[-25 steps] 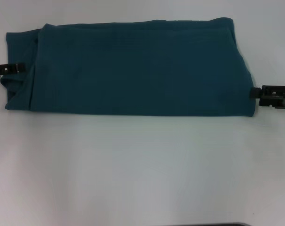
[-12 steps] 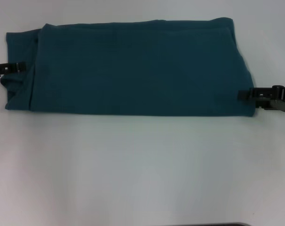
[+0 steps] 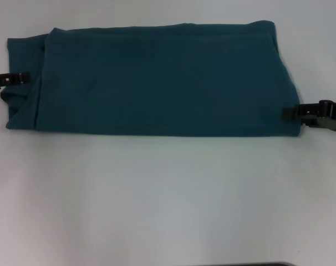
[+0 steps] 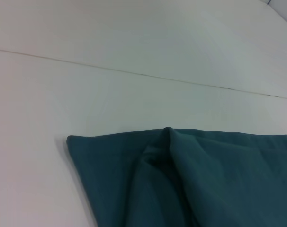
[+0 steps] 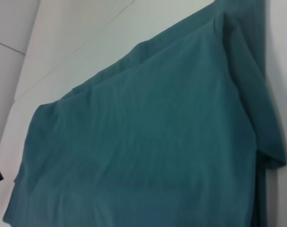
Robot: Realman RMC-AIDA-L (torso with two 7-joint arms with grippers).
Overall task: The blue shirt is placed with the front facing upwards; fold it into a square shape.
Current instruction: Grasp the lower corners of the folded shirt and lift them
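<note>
Currently the blue shirt (image 3: 157, 80) lies as a long wide band across the far half of the white table (image 3: 168, 199), print hidden, only plain teal cloth showing. Nearest to the camera, its long folded edge runs straight and flat. At the shirt's right short end, the right gripper (image 3: 301, 113) sits low, tips touching or just over the hem; whether it is pinching cloth cannot be told. At the shirt's left short end, the left gripper (image 3: 15, 79) reaches onto a bunched sleeve layer; its grip cannot be told either. Farther back, the shirt's rear edge is slightly wavy, with a stepped layer near the left end.

Step, as judged: lengthwise folds look done, the band is about to be halved. The next move calls for one end lifted and carried over to the other, edges aligned.

Fabric is soft matte cotton knit, limp, lightly creased; the table is smooth and hard, with a thin seam.
</note>
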